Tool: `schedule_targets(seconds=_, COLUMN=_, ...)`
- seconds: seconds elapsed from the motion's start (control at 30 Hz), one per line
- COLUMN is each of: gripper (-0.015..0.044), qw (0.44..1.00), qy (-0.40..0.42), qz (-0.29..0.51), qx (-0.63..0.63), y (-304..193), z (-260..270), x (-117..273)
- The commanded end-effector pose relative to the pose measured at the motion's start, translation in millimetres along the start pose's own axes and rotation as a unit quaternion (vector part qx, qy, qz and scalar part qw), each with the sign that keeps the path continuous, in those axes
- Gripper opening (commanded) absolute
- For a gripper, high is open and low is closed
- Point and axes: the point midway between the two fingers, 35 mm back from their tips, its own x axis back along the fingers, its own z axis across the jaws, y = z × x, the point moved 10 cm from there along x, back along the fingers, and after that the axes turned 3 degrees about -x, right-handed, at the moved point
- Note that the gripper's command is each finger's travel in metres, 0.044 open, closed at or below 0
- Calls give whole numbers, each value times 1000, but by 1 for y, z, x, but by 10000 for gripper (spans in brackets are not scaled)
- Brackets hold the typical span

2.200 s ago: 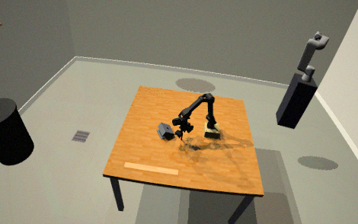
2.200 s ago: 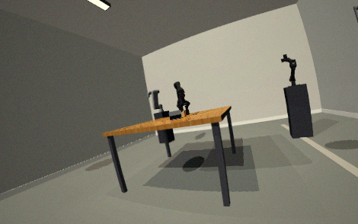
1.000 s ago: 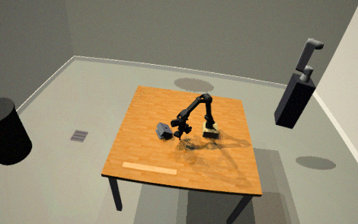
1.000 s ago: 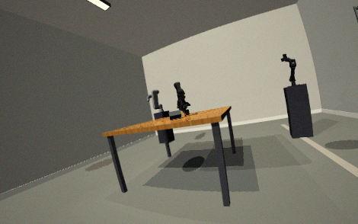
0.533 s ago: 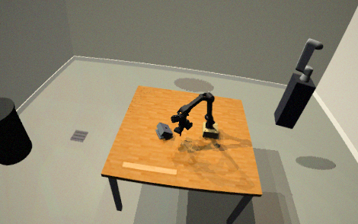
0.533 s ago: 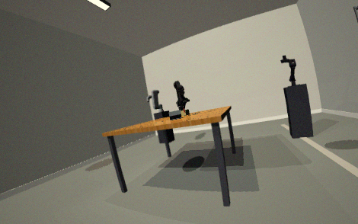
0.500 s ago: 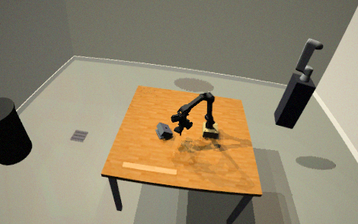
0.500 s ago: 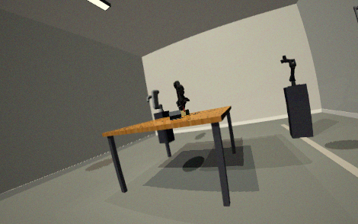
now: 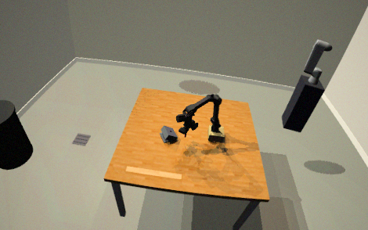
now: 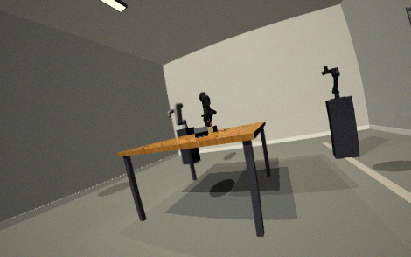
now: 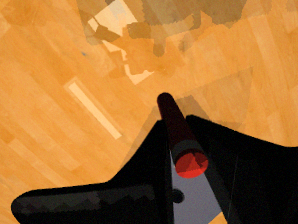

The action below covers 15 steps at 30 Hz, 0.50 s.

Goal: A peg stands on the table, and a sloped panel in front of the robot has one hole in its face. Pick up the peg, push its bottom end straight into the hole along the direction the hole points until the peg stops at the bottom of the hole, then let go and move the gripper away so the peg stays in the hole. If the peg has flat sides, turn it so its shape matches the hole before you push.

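My gripper [image 9: 184,131] [image 10: 209,120] [image 11: 177,124] is shut on the peg [image 11: 178,129], a dark red round rod whose bright red top end [image 11: 192,163] faces the wrist camera. The peg points down at the wooden table [image 9: 235,117] [image 10: 166,144] [image 11: 40,43], and its lower end seems to hang a little above the surface. The sloped panel [image 9: 169,133] [image 10: 202,131], a small dark grey block, sits on the table just left of the gripper in the top view. Its hole is too small to make out.
The arm's base [image 9: 216,134] stands on the table right of the gripper. A pale strip [image 9: 153,172] [image 11: 93,110] lies near the table's front edge. Off the table are a dark pedestal [image 9: 302,103] [image 10: 342,127] with another arm and a black cylinder [image 9: 12,134].
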Motion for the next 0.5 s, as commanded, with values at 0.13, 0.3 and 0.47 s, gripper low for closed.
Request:
schedule_targets(seconds=0.13, gripper=0, qw=1000, qy=-24, qz=4, qx=-6, y=-8, z=8, x=3)
schedule_targets(seconds=0.3, gripper=0, qw=999, qy=-38, qz=8, qx=-10, y=-13, z=12, x=4)
schedule_targets(seconds=0.47, gripper=0, qw=998, qy=-52, qz=12, qx=-14, y=-17, z=17, x=5)
